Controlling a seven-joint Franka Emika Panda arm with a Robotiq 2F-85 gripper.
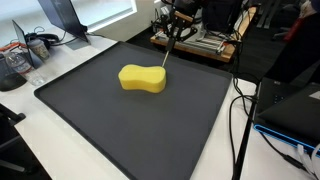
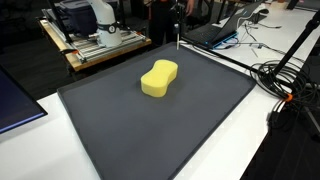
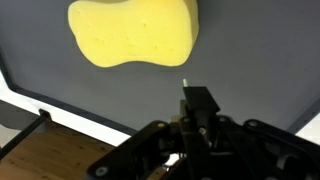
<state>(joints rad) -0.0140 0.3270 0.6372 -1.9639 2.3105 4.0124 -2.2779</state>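
A yellow, peanut-shaped sponge (image 1: 142,78) (image 2: 159,78) (image 3: 132,32) lies on the dark grey mat (image 1: 130,125) (image 2: 170,125) towards its far side. My gripper (image 1: 177,24) (image 3: 197,98) hangs above the mat's far edge, beyond the sponge. Its jaws are shut on a thin, pale stick (image 1: 170,48) (image 2: 179,38). The stick points down at the mat near the sponge's end, and in the wrist view only its light tip (image 3: 185,82) shows past the fingers. I cannot tell whether the tip touches the mat.
A wooden bench with equipment (image 1: 205,42) (image 2: 100,45) stands behind the mat. Cables (image 1: 240,110) (image 2: 285,75) run along one side of it. Headphones and clutter (image 1: 30,50) sit on the white table by a mat corner. A dark laptop (image 2: 15,100) lies beside the mat.
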